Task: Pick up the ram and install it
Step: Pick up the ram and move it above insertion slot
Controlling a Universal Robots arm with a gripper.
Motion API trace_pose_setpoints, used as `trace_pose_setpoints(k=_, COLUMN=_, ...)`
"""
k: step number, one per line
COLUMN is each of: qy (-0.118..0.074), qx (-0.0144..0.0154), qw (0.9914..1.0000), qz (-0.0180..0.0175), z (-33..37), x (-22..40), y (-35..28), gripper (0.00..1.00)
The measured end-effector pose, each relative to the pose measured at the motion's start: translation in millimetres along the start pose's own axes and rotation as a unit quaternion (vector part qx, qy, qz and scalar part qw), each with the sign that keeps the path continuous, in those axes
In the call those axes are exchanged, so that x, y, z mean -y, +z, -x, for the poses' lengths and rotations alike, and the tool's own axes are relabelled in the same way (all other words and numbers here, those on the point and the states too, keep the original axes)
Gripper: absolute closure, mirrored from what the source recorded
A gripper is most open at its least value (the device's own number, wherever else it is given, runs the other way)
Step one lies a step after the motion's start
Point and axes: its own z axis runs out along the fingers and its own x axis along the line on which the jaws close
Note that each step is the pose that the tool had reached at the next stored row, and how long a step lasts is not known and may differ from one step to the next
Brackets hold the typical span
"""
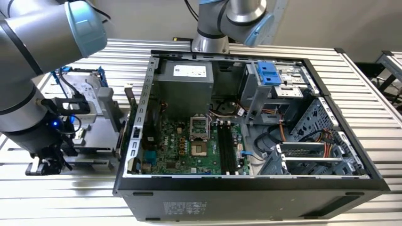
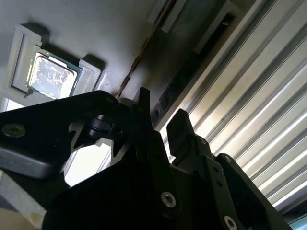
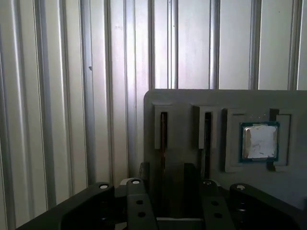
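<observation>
The tool (image 3: 167, 168) stands part open, its fingers (image 3: 144, 173) flanking the line of the ram (image 3: 164, 132), which sits on edge in the holder (image 3: 182, 100) slot farther from the CPU (image 3: 259, 140). Closing off-centre could catch the slot wall or tip the thin stick. There are two slots, seemingly with a stick in each, and one CPU.

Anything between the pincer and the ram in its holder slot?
Nothing visible. The open pincer hangs in line with the ram, on edge in the grey holder; the CPU chip sits aside.
</observation>
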Motion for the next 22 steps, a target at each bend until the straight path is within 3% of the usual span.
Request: trace_pose_setpoints(k=22, qy=-0.005, qx=0.0000, qw=0.99999, qz=-0.0002, z=1.9, x=-0.1, y=2.1, gripper=0.00)
